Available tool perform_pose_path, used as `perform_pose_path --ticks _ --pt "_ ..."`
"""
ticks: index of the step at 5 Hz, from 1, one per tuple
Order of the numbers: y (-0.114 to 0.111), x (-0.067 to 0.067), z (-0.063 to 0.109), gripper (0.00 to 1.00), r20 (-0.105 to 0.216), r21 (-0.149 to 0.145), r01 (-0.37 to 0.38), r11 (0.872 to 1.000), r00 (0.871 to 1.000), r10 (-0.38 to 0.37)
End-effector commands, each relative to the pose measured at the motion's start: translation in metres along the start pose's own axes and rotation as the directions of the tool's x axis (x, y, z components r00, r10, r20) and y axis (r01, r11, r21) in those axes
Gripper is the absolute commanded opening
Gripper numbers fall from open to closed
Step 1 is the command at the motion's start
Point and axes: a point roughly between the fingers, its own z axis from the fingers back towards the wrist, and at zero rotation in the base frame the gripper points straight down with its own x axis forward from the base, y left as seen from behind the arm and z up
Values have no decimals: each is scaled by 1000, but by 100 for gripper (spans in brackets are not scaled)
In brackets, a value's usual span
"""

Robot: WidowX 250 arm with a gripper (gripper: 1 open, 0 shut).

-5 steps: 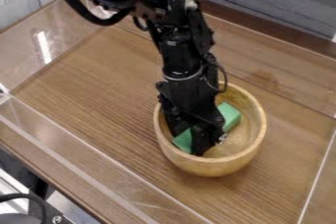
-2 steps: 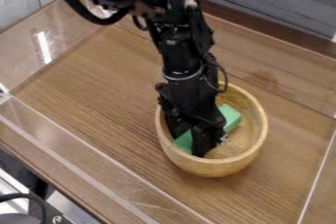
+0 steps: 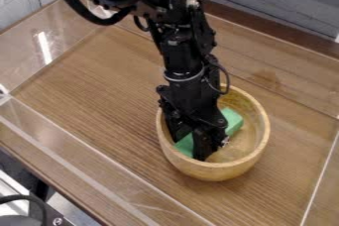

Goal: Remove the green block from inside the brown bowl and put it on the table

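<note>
The brown bowl [image 3: 256,143] sits on the table [image 3: 95,89] at the lower right of the camera view. The green block [image 3: 233,121] lies inside it, tilted against the far inner wall, and a sliver of green shows between the dark fingers. My gripper [image 3: 201,143] reaches steeply down into the bowl, its fingers apart around the block's middle. The black arm hides most of the block and the bowl's bottom.
Clear plastic walls [image 3: 54,141] edge the tabletop on the left and front sides. A pale plank wall runs behind the table at the top right. Bare wood lies to the left of and behind the bowl.
</note>
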Motion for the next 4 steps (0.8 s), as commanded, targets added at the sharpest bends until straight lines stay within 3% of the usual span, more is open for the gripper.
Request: perform_pose_path --ticks 1,4 --pt "1 6 12 0 43 2 -4 1000 999 4" --pt "5 5 17 0 49 -6 -11 1000 999 11"
